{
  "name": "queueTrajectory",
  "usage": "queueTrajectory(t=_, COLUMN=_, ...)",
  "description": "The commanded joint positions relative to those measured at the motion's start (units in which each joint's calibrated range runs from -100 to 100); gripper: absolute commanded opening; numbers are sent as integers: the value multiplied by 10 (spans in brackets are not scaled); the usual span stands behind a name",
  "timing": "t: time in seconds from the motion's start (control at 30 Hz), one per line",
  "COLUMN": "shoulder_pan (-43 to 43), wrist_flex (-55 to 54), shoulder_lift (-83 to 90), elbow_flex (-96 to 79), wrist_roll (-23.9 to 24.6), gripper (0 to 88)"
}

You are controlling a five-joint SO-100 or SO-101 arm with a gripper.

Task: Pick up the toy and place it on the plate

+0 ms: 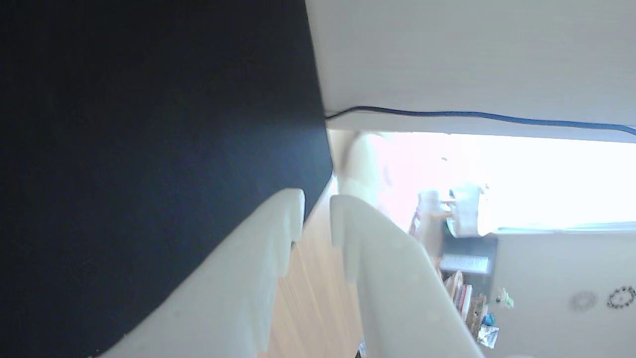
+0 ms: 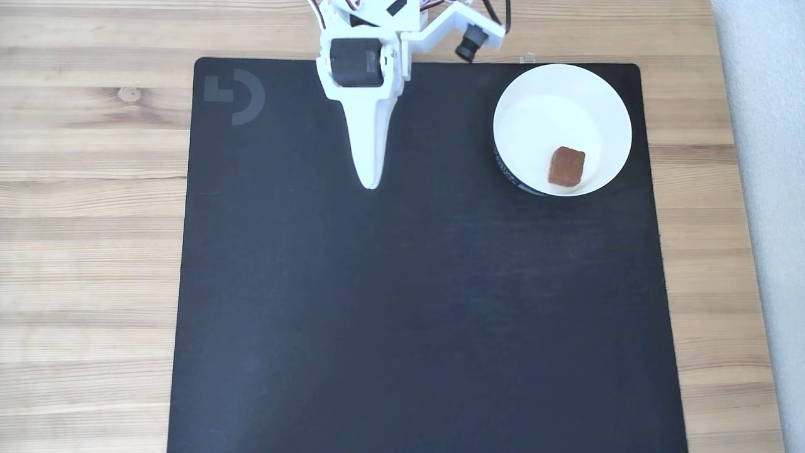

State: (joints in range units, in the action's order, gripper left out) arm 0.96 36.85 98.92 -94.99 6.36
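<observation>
In the fixed view the toy, a small reddish-brown block, lies inside the white plate, toward its lower right wall. The plate stands at the upper right corner of the black mat. My white gripper hangs over the mat's upper middle, well to the left of the plate, its fingers tapering together to one point with nothing held. In the wrist view the gripper has its two white fingers nearly together, a thin slit between them and nothing in it.
A black mat covers most of the wooden table. A grey strip runs beside the table's right edge. In the wrist view the mat's edge, a white surface with a dark cable and a bright room show.
</observation>
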Motion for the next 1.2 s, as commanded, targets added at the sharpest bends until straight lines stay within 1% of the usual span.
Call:
queueTrajectory(t=0.0, shoulder_pan=-1, wrist_flex=-23, shoulder_lift=5, elbow_flex=-37, wrist_roll=-31, gripper=26)
queueTrajectory(t=0.13, shoulder_pan=-1, wrist_flex=0, shoulder_lift=5, elbow_flex=-46, wrist_roll=-54, gripper=26)
queueTrajectory(t=0.23, shoulder_pan=-1, wrist_flex=24, shoulder_lift=5, elbow_flex=-46, wrist_roll=-59, gripper=26)
queueTrajectory(t=0.33, shoulder_pan=23, wrist_flex=94, shoulder_lift=5, elbow_flex=-46, wrist_roll=-59, gripper=25)
queueTrajectory(t=0.47, shoulder_pan=24, wrist_flex=162, shoulder_lift=5, elbow_flex=-46, wrist_roll=-59, gripper=25)
queueTrajectory(t=1.17, shoulder_pan=21, wrist_flex=165, shoulder_lift=4, elbow_flex=-45, wrist_roll=-55, gripper=25)
